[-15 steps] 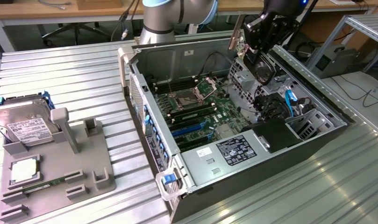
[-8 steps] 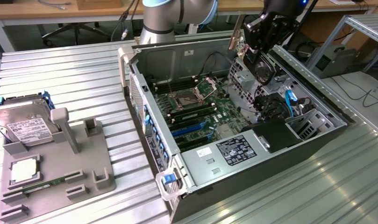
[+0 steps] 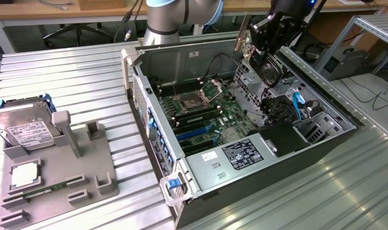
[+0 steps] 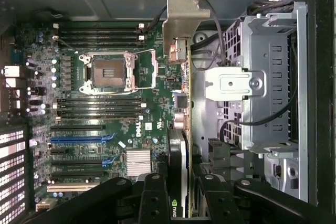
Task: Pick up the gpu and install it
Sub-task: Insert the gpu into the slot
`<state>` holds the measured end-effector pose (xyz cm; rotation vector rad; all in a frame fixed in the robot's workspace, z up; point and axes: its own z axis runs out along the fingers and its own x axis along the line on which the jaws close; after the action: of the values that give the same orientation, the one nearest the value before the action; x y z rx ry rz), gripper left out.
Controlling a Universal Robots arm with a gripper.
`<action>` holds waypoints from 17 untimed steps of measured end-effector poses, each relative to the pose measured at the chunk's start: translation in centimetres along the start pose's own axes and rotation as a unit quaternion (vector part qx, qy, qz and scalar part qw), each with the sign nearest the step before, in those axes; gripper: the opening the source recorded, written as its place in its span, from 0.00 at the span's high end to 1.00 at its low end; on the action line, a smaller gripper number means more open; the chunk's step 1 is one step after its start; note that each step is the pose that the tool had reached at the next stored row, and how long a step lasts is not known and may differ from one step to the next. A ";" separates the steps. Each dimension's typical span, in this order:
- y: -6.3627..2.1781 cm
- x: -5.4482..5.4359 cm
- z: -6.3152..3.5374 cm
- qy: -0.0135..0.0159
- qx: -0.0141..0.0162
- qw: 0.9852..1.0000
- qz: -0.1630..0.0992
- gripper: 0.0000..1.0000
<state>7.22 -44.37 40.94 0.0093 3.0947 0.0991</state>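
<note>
The gpu [image 3: 269, 72] is a black card with a round fan and a long silver end bracket [image 3: 241, 34]. It hangs on edge above the far right side of the open computer case [image 3: 200, 51]. My gripper [image 3: 275, 33] is shut on it from above. In the wrist view the gpu [image 4: 182, 145] runs edge-on away from the black fingers [image 4: 152, 198], and its silver bracket [image 4: 184, 19] is at the far end. The card is over the motherboard's [image 4: 157, 85] edge beside the drive cage [image 4: 268, 77]. The expansion slots [image 4: 79, 141] lie off to one side of it.
A grey holder tray [image 3: 85, 163] on the exterior view's left carries a hard drive [image 3: 24, 127], a processor [image 3: 24, 175] and a green memory stick [image 3: 43, 189]. The arm's base [image 3: 165, 19] stands behind the case. The power supply [image 3: 241, 153] fills the case's near left to middle, and a blue cable is at the right.
</note>
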 end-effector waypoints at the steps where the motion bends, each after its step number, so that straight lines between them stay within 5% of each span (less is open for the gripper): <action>1: 0.00 0.0 0.01 0.001 0.000 1.000 -0.007 0.73; 4: 0.00 0.0 0.07 0.003 -0.002 0.999 -0.048 0.73; 8: -0.01 0.0 0.16 0.007 -0.004 0.995 -0.102 0.73; 17: -0.01 0.0 0.24 0.014 -0.009 0.977 -0.215 0.73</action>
<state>7.22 -44.37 40.69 -0.6607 3.0387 0.1105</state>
